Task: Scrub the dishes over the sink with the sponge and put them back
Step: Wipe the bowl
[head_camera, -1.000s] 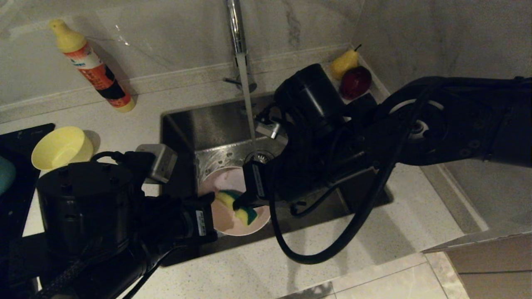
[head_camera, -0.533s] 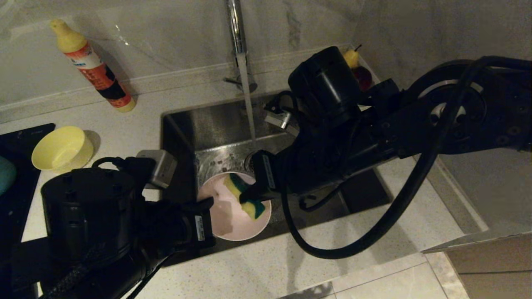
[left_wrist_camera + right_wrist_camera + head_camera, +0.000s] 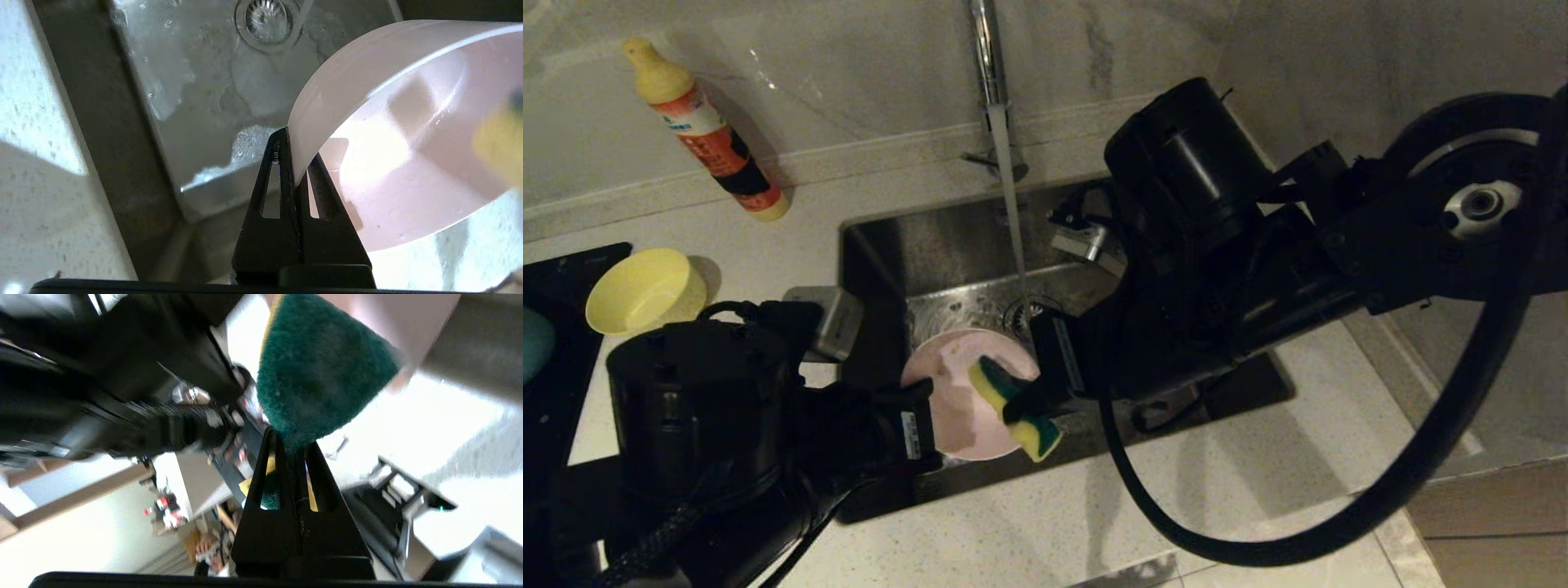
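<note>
A pale pink bowl (image 3: pixel 960 392) hangs tilted over the sink (image 3: pixel 947 237), its rim pinched by my left gripper (image 3: pixel 929 400), which is shut on it. The left wrist view shows the rim of the pink bowl (image 3: pixel 408 163) between my left gripper's (image 3: pixel 296 163) black fingers. My right gripper (image 3: pixel 1013 404) is shut on the sponge (image 3: pixel 1021 408), green face and yellow foam, at the bowl's near right edge. In the right wrist view the sponge's green face (image 3: pixel 318 375) fills the space above my right gripper (image 3: pixel 291 447). A yellow bowl (image 3: pixel 645 290) sits on the counter at left.
Water runs from the chrome tap (image 3: pixel 988 73) down to the drain strainer (image 3: pixel 1029 310). An orange bottle with a yellow cap (image 3: pixel 707 135) leans at the back left. A dark hob (image 3: pixel 556 327) with a teal thing (image 3: pixel 533 343) lies at far left.
The right gripper has dragged the sponge across the pink bowl, from its inside to its near right edge. The right arm's elbow rose. The bowl shifted slightly left.
</note>
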Robot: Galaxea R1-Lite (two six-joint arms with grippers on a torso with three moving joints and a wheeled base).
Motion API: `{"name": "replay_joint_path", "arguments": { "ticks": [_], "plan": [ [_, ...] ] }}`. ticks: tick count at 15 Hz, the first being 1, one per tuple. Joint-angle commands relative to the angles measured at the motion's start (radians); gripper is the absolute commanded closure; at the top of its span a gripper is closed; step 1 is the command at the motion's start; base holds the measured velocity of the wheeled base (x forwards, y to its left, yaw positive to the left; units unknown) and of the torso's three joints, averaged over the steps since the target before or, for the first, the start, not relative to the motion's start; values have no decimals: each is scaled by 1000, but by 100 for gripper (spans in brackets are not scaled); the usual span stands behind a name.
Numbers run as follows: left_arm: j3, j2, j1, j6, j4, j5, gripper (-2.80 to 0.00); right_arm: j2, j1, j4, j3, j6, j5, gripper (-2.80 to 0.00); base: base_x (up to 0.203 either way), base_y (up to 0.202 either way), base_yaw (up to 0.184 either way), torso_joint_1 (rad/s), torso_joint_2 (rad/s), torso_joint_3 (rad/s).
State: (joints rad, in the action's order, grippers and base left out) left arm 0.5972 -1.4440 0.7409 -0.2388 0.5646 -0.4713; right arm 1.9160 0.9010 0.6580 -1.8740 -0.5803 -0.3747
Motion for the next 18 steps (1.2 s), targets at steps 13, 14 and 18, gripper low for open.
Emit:
{"name": "replay_joint_path", "arguments": {
  "ticks": [13,14,18],
  "plan": [
    [24,25,2,-5,3,-4,0,129,26,-37,-50,2,-3,0,0,0,0,0,0,0],
    [23,26,2,-3,1,-4,0,131,34,-44,-56,3,-1,0,0,0,0,0,0,0],
    [7,34,2,-2,1,-4,0,93,39,-91,-57,5,-1,0,0,0,0,0,0,0]
  ]
}}
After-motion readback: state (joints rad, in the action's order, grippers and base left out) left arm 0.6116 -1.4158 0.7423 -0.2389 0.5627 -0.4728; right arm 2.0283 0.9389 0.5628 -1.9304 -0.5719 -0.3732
